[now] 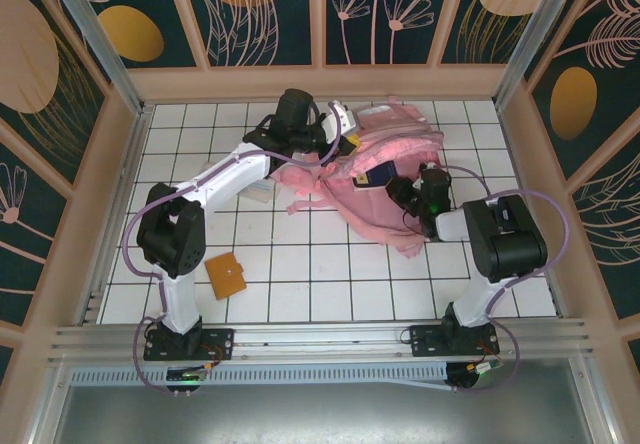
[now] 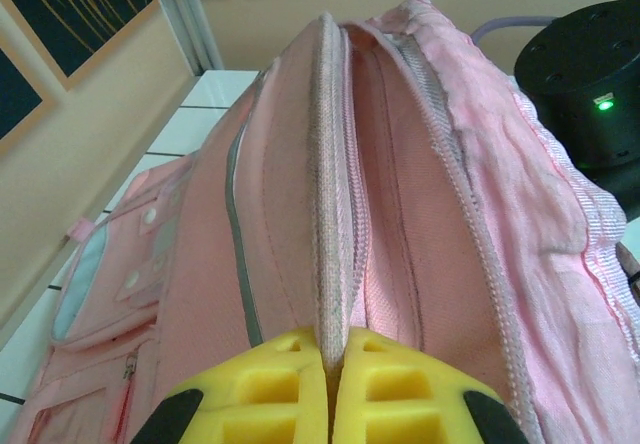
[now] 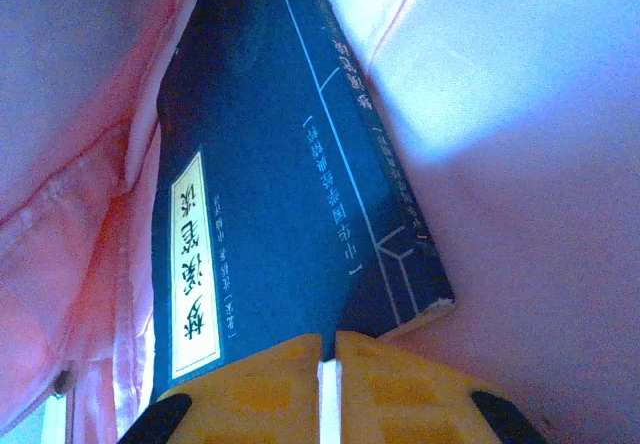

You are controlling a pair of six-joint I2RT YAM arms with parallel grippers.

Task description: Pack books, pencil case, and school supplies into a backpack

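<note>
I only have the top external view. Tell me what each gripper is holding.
Observer: Left gripper is shut on the zipper-lined rim of the large pink fabric backpack.
Operator: Now the right one.
Observer: Right gripper is empty, at the near edge of the flat navy-blue book, beside its yellow label.
Operator: Say whether the book is inside.
Observer: Pink fabric lies along both sides of the book, so it looks at least partly inside.
</note>
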